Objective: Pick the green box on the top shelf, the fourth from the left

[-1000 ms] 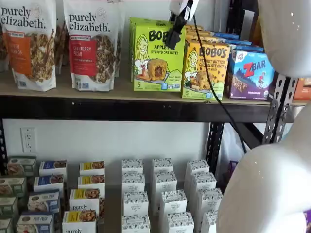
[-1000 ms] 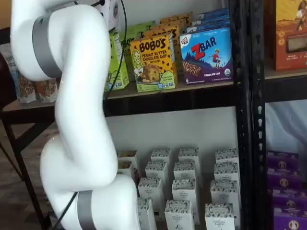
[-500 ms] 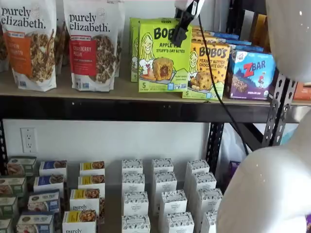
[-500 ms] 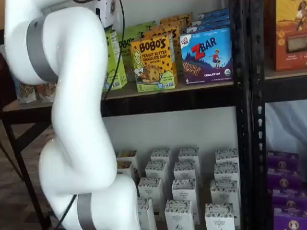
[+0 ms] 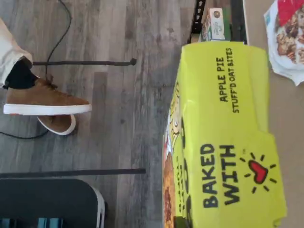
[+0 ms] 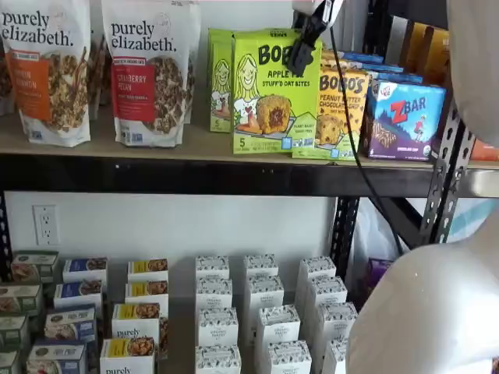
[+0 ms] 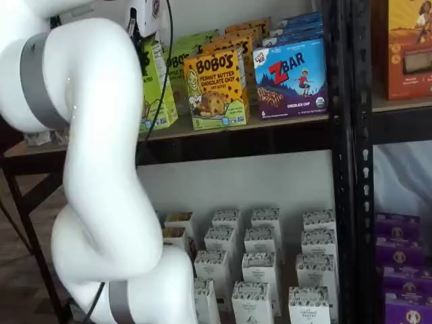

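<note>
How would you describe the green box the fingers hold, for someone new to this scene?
Look at the top shelf, right of the granola bags. The green box stands foremost, gripped by black fingers. It reads Apple Pie; the orange Bobo's box beside it reads Peanut Butter.

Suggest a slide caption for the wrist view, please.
Wrist view: the green box in the shut tool, over the top shelf edge.

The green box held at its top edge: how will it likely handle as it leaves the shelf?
The green box looks like stiff cardboard, so it should hold shape. Gripped only at its top by the gripper, it may swing. Tall and narrow, it could tip if set down on the top shelf.
</note>
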Controlling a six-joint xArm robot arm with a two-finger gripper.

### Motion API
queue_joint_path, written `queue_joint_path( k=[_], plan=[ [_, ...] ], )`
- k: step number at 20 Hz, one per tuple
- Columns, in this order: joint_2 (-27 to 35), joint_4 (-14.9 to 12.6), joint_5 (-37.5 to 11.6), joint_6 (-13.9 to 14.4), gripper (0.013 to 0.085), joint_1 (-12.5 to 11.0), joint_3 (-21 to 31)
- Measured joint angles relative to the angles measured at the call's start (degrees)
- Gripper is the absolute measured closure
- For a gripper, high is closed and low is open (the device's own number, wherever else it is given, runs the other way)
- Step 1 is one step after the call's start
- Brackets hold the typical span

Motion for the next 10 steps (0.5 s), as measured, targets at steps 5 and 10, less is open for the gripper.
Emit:
queue_joint_path(
  k=[5, 10],
  plan=[
    [-2.0, 0.0, 1.3, -0.3, 0.0770, -0.6, 1.3],
    [-4.0, -0.1, 3.4, -1.1, 0.0770, -1.7, 2.7]
  ],
)
